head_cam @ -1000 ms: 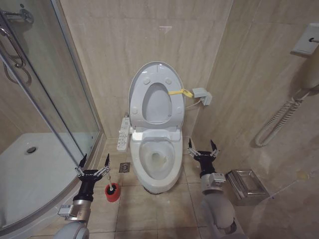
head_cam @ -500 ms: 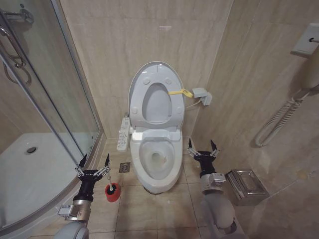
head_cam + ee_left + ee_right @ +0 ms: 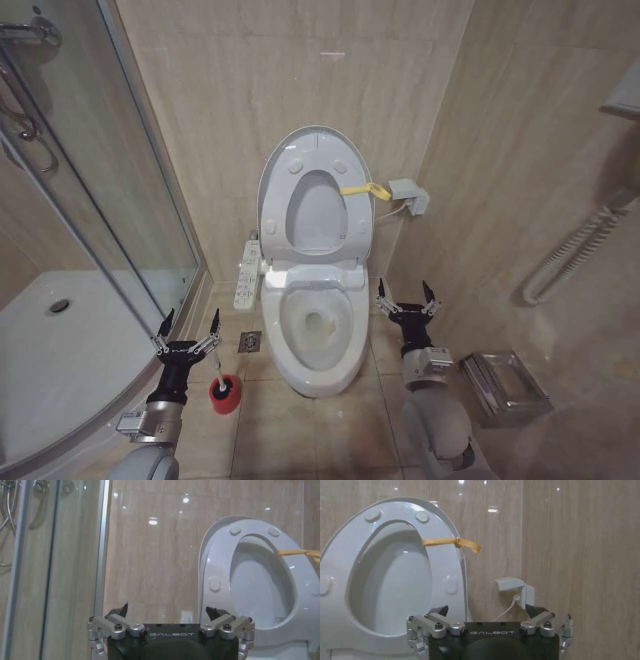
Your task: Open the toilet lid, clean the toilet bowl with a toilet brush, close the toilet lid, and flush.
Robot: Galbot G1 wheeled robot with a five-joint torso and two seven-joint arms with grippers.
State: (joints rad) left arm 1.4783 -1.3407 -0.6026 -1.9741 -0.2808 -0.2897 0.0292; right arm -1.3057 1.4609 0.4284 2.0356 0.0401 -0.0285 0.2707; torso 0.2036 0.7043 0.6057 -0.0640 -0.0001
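The toilet lid [image 3: 318, 215] stands raised against the wall behind the lifted seat ring [image 3: 275, 200], with a yellow strap [image 3: 362, 189] on its edge. Below it the toilet bowl [image 3: 318, 325] lies uncovered. The toilet brush [image 3: 216, 372] stands by its thin white handle in a red holder cup [image 3: 225, 395] on the floor left of the bowl. My left gripper [image 3: 187, 325] hangs open just above and left of the brush, holding nothing. My right gripper [image 3: 406, 295] is open beside the bowl's right side. The wrist views show the left gripper [image 3: 170, 611], the right gripper [image 3: 487, 611] and the lid [image 3: 395, 581].
A glass shower enclosure [image 3: 120, 200] and its white tray [image 3: 60, 340] take up the left. A control panel [image 3: 246, 272] hangs at the toilet's left, above a floor drain [image 3: 249, 341]. A metal box [image 3: 505, 385] is mounted on the wall at the right, under a coiled hose [image 3: 570, 255].
The whole head picture has shifted a little, so the camera moved. Both grippers stay open in the same pose, and the lid, bowl and brush are unchanged.
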